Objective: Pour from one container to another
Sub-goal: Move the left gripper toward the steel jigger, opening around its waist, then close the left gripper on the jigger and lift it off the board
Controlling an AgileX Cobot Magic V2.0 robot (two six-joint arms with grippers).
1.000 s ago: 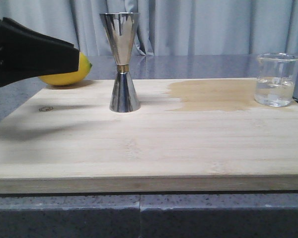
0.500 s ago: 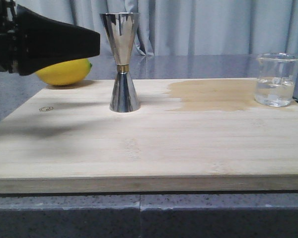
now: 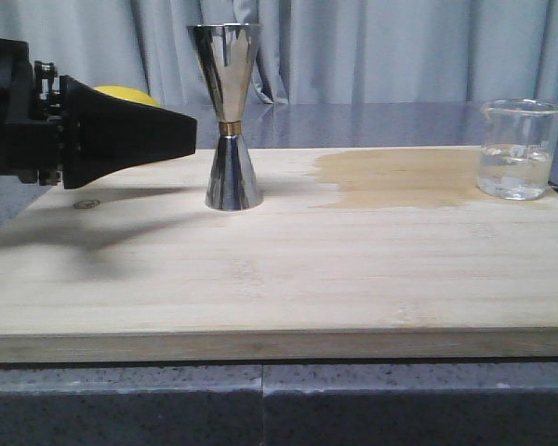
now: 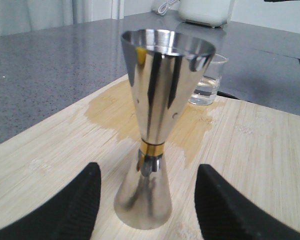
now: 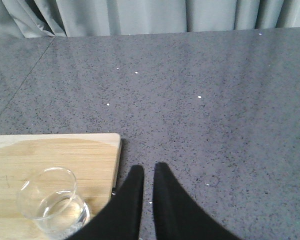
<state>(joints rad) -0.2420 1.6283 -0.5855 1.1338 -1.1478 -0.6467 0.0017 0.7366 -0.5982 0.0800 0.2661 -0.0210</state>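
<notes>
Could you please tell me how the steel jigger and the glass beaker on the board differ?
The shiny steel hourglass jigger is opaque and tall; the small clear glass beaker is see-through and shorter. The jigger narrows to a gold-banded waist; the beaker is straight-walled and holds clear liquid. Both stand upright on the wooden cutting board.

Even, soft light; jigger [image 4: 157,125] glares, close claw fingers [image 4: 65,210] perhaps slightly blurred.

Low front camera faces forward; left wrist views the jigger [image 3: 228,116] closely from another angle.

steel jigger [image 3: 232,116] upright (gold waist) | glass beaker [image 3: 519,149] upright, part-filled
</notes>
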